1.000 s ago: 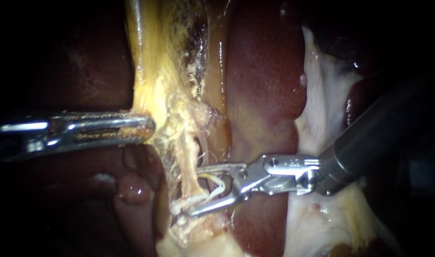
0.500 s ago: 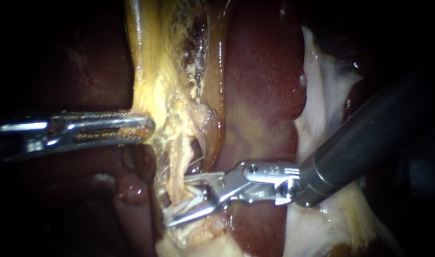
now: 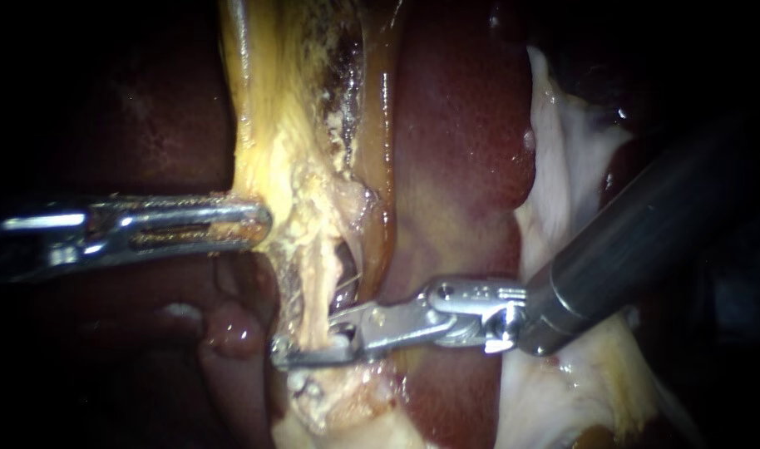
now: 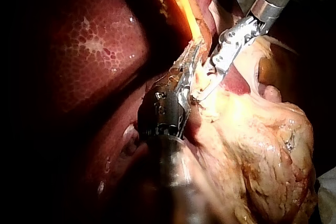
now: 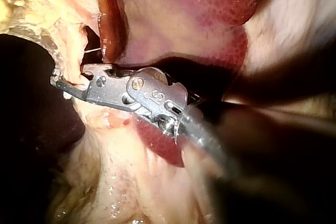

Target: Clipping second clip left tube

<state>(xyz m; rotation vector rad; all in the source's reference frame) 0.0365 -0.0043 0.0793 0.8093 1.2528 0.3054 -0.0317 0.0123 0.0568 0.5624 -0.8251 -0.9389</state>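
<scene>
The liver (image 3: 463, 166) fills the background, dark red, and down its front runs a band of yellow fatty tissue (image 3: 297, 166). Our left instrument (image 3: 259, 223) has its jaws clamped on the edge of that band, drawing it sideways so that the pale tube (image 3: 318, 291) below it stands stretched, apart from the liver. Our right instrument (image 3: 282, 356) lies across the tube low down, its jaws squeezed nearly flat on it from both sides. We cannot make out the clip inside them. To do this well, we judge, the squeeze should go fully home with the shaft motionless. The tips should show past the tube's far side so its whole width is caught, with traction even until the jaws part.
</scene>
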